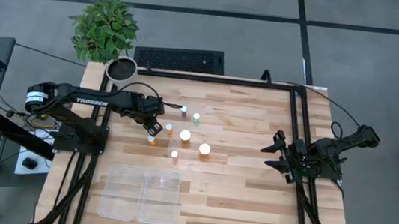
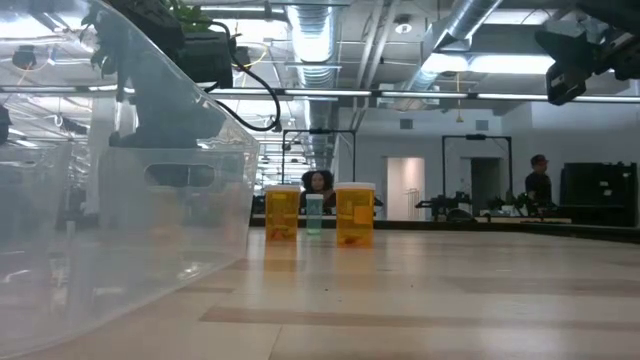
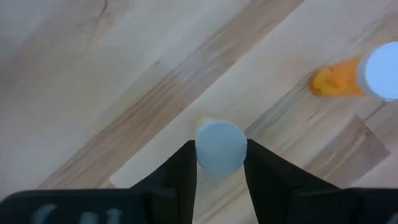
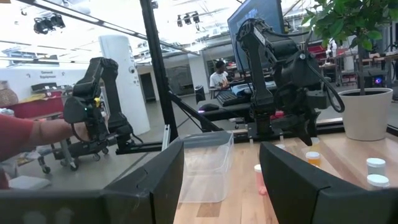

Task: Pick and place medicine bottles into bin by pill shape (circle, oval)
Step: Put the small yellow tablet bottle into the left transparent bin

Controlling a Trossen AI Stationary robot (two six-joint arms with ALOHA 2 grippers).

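I have the left end effector [image 3: 221, 163] pinching the white cap of a small orange bottle [image 1: 152, 141] that stands left of the tabletop's middle, at the left edge of the cluster; from the wrist camera the two dark fingers [image 3: 181, 171] sit tight against either side of the cap. Another orange bottle [image 3: 348, 78] stands just beside it, and the rest of the bottles [image 1: 204, 149] are spread near the tabletop's centre. The clear two-compartment bin [image 1: 141, 193] sits at the near-left part of the tabletop, well apart from the grip point. My right end effector [image 1: 276, 152] waits near the right edge with its fingers spread and nothing between them. My worry is the hold itself: I seem to have only the round cap, so on the lift the bottle could swivel or slip out, most likely if I rise too quickly. Swinging toward the bin too low could clip the neighbouring bottle and tip it. I also cannot read the pill shape from here, so dropping it into the wrong compartment is a real risk.
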